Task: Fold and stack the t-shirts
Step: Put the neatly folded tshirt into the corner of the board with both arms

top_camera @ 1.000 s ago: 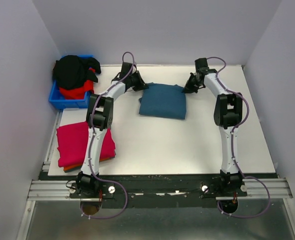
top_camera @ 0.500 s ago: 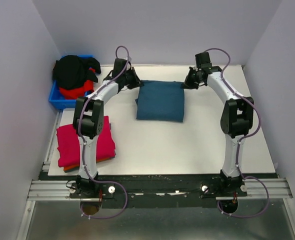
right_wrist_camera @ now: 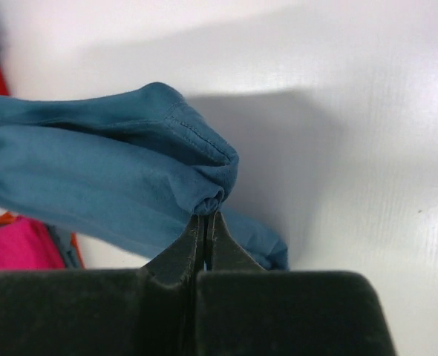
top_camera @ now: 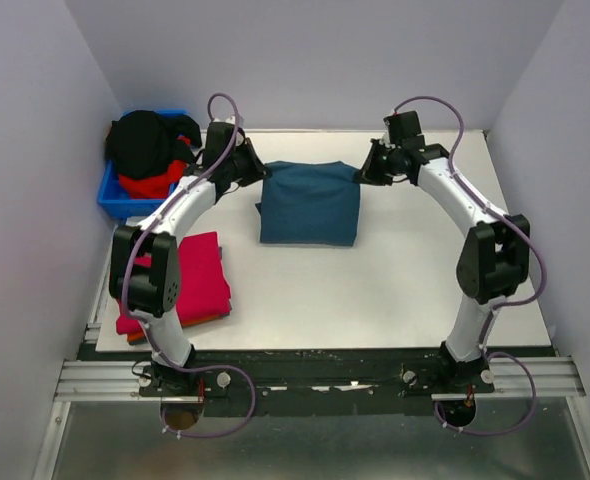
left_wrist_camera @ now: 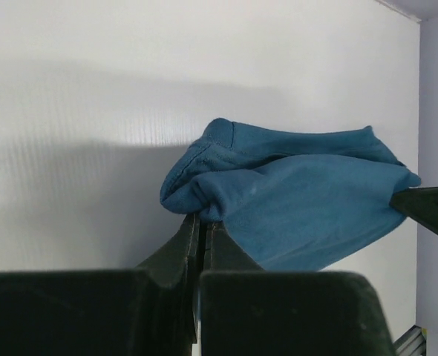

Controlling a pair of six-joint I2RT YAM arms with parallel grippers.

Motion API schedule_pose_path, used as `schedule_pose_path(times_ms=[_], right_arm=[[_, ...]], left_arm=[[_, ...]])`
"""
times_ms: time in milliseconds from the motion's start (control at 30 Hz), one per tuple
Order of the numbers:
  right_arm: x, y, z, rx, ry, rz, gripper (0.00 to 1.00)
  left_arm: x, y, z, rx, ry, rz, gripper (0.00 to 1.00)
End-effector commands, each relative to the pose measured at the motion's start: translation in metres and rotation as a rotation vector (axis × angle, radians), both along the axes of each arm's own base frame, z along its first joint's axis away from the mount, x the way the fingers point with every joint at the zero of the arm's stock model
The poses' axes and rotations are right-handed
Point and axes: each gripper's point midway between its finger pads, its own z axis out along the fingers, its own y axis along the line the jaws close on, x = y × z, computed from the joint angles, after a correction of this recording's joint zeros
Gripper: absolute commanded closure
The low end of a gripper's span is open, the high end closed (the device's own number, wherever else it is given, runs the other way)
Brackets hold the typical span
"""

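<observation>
- Top view: the teal shirt [top_camera: 308, 205], folded into a compact rectangle, hangs from both grippers above the far middle of the desk [top_camera: 405, 280].
- The left gripper [top_camera: 253, 170] is clenched on the shirt's far-left corner and the right gripper [top_camera: 363, 172] on its far-right corner, so the far edge is stretched between them.
- A folded pink shirt [top_camera: 207, 270] lies at the near-left corner of the desk with an orange shirt [top_camera: 140, 338] peeking out beneath it. It is partly covered by the left arm.
- At the far-left corner a blue bin [top_camera: 110, 197] holds black clothes [top_camera: 140, 140] and red clothes [top_camera: 153, 185].
- Left wrist view: the left gripper [left_wrist_camera: 202, 219] pinches a bunched hem corner of the teal shirt [left_wrist_camera: 301, 200] between closed fingers, and the cloth casts a shadow on the desk below.
- Right wrist view: the right gripper [right_wrist_camera: 204, 215] is likewise pinched tight on the opposite corner of the teal shirt [right_wrist_camera: 93, 185], with the pink shirt [right_wrist_camera: 15, 248] beyond.
- The step in hand looks like carrying the folded teal shirt to the pink pile.
- To do it well, both grippers should travel together at one height and with unchanged spacing, so the edge stays taut and the fold does not slip open.
- The trailing edge should land on the pile first, squared to the pink shirt's edges.
- The rest can then be laid down flat, and both corners let go at once.
</observation>
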Motion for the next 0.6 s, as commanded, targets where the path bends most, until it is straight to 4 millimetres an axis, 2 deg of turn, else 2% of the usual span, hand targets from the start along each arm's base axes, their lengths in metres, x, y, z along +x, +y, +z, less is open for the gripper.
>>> schedule_pose_path(times_ms=[0,133,167,300,433,467,500,567], right_arm=[[-0.02,0.014,0.078,0.037,-0.206,0.073,0.99],[-0.052,0.039,0.107,0.056,-0.274,0.145,0.99],[-0.06,0.047,0.112,0.064,-0.288,0.168,0.99],[-0.092,0.072,0.139,0.091,-0.344,0.242,0.99],[-0.117,0.101,0.159,0.126,-0.395,0.331,0.99],[-0.123,0.108,0.161,0.133,-0.396,0.354,0.99],[-0.131,0.117,0.163,0.135,-0.402,0.382,0.99],[-0.149,0.137,0.164,0.145,-0.407,0.437,0.99]], left_arm=[[-0.023,0.045,0.067,0.068,-0.123,0.119,1.0],[-0.054,0.077,0.087,0.09,-0.11,0.18,1.0],[-0.066,0.084,0.101,0.086,-0.133,0.195,1.0],[-0.107,0.118,0.122,0.129,-0.144,0.277,1.0],[-0.148,0.168,0.125,0.23,-0.089,0.396,1.0],[-0.159,0.173,0.125,0.243,-0.079,0.402,1.0],[-0.169,0.191,0.128,0.253,-0.074,0.453,1.0],[-0.19,0.212,0.127,0.293,-0.055,0.524,1.0]])
